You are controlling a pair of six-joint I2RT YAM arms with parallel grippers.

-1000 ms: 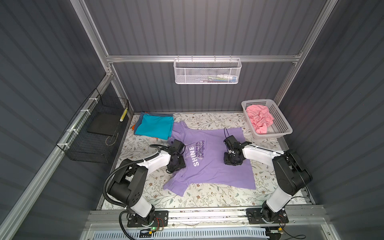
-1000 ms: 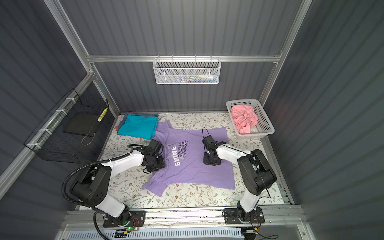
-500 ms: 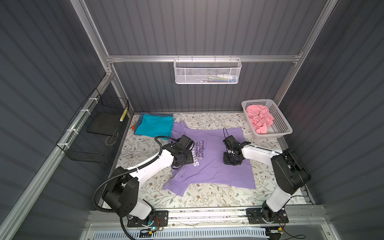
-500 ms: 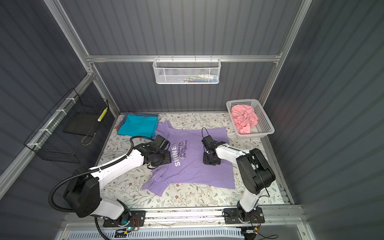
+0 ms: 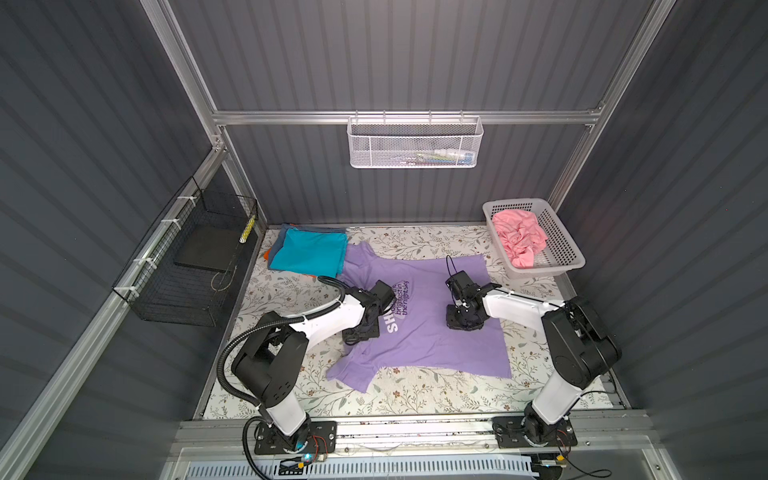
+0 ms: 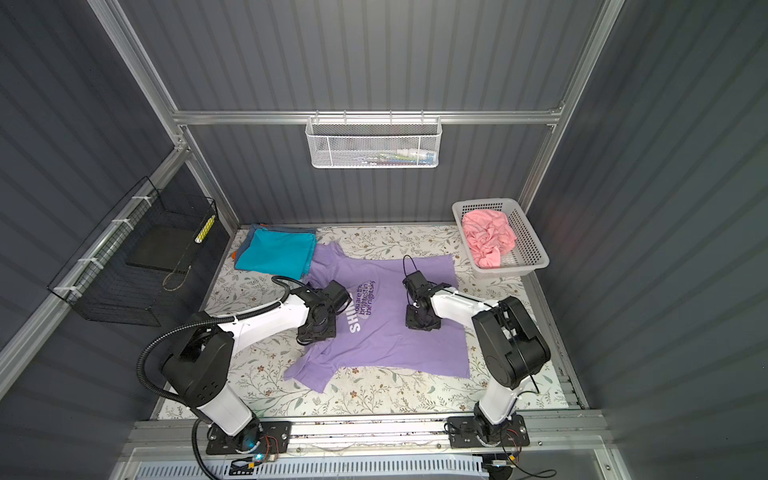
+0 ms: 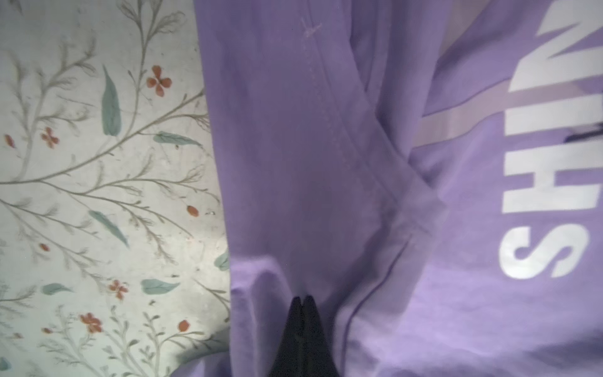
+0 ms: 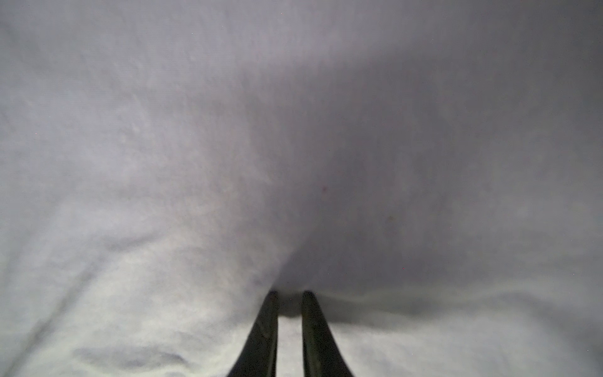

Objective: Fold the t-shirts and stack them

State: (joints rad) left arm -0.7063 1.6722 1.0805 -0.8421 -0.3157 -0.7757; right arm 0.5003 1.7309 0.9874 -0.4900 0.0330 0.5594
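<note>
- The lavender t-shirt [image 5: 436,345] lies spread on the floral counter [image 5: 415,399] between my two arms, print side up. Its sleeves are toward my left and its hem toward my right.
- My left jaws are closed near the "SHINE" print [image 7: 548,196], beside a stitched seam. A small pucker of cloth is drawn up to the tips, so I judge they pinch the shirt there.
- My right jaws stand a slit apart, with their tips down on the plain body of the shirt, toward the hem. I cannot tell whether a fold is nipped between them.
- The teal t-shirt [image 5: 309,253] tops a folded stack at the far left corner, just beside one lavender sleeve. The pink t-shirt [image 5: 519,237] lies crumpled in the white basket [image 5: 569,249].
- I expect this cotton to be light, limp and a little clingy. It should drape from any pinch and hold no crease by itself.
- A mid-panel pinch may lift only the top layer. Seams, shoulders and hem corners look like the better holds, with both layers taken together.
- A slow, low carry should keep the free sleeve from dragging crooked.
</note>
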